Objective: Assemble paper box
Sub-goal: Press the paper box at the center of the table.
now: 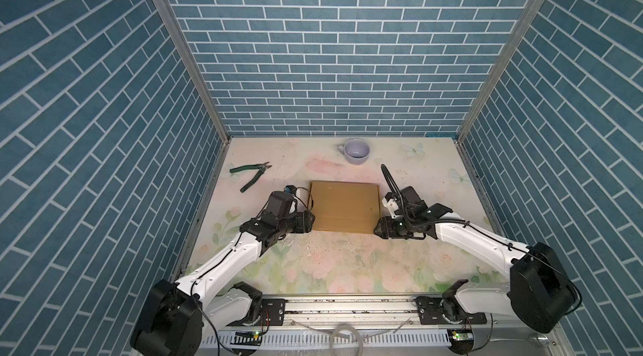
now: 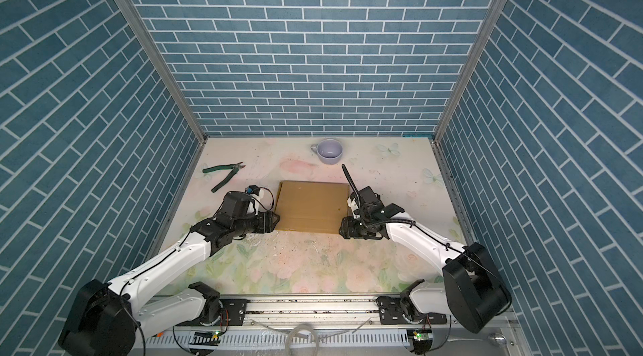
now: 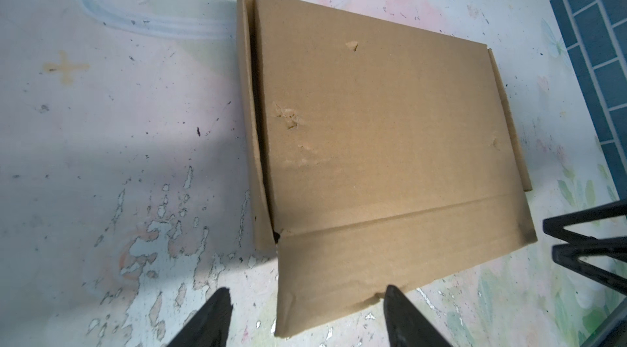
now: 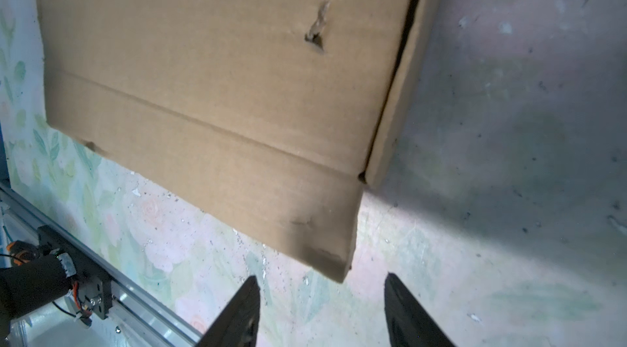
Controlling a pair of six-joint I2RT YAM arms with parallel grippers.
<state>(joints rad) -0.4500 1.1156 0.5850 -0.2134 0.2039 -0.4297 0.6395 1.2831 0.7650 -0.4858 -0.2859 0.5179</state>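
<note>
The paper box (image 1: 344, 206) (image 2: 313, 206) is plain brown cardboard lying flat mid-table, with a creased flap along its near side. My left gripper (image 1: 312, 220) (image 2: 275, 220) sits at the near left corner. In the left wrist view it (image 3: 307, 294) is open, and that flap's corner (image 3: 325, 294) lies between the fingers, neither fingertip (image 3: 390, 294) touching the flap's edge. My right gripper (image 1: 377, 229) (image 2: 341, 229) is at the near right corner. In its wrist view it (image 4: 321, 279) is open, with the box (image 4: 220, 74) corner just ahead of the gap, not touching.
A lilac cup (image 1: 356, 151) (image 2: 330, 151) stands at the back. Green-handled cutters (image 1: 250, 176) (image 2: 224, 176) lie at the back left. Blue brick walls close in three sides, and the arms' metal rail (image 1: 348, 302) runs along the front.
</note>
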